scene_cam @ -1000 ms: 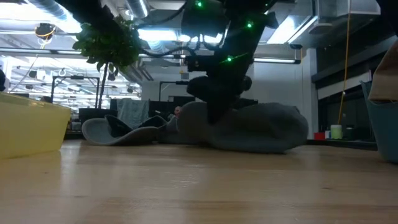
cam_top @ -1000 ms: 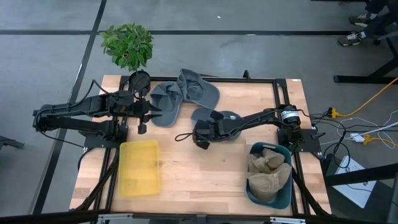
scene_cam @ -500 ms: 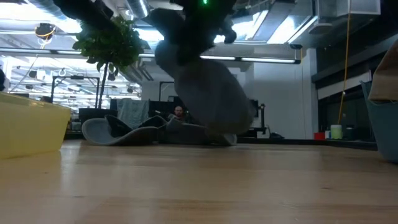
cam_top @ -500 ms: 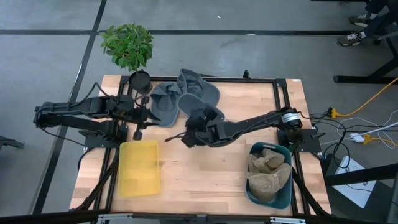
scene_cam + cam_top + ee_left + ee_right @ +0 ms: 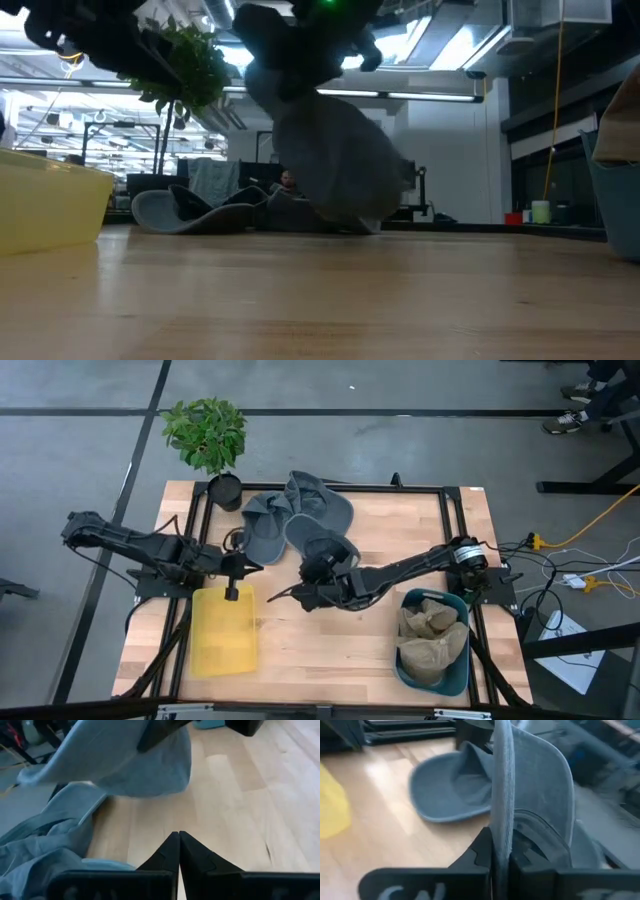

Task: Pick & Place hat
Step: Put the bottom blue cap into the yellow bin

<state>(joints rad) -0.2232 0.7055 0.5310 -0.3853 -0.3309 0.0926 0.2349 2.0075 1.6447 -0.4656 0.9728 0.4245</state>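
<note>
My right gripper point(image 5: 305, 582) is over the middle of the table, shut on a grey hat point(image 5: 330, 550). In the low view this hat point(image 5: 335, 150) hangs clear of the wood. More grey hats point(image 5: 290, 515) lie piled at the far side, resting on the table. My left gripper point(image 5: 232, 572) hovers shut and holds nothing, by the far edge of the yellow bin point(image 5: 223, 628). In its wrist view the shut fingertips point(image 5: 178, 836) point toward the lifted hat point(image 5: 125, 755). My right gripper pinches the hat's crown fabric between its two fingers, which come from the table's right side and slant slightly down. The crown fabric stands on edge in the hold. The brim hangs below it, clear of the table.
A blue bin point(image 5: 432, 640) with tan hats stands at the near right. A potted plant point(image 5: 205, 435) stands at the far left corner. A black frame point(image 5: 445, 490) edges the table. Bare wood lies between the two bins.
My right gripper has risen and gone toward the table's left, turning as it went. The hat that lay on the table now hangs clear of it. My left gripper has swung toward the near edge and sunk toward the yellow bin, and it has shut.
</note>
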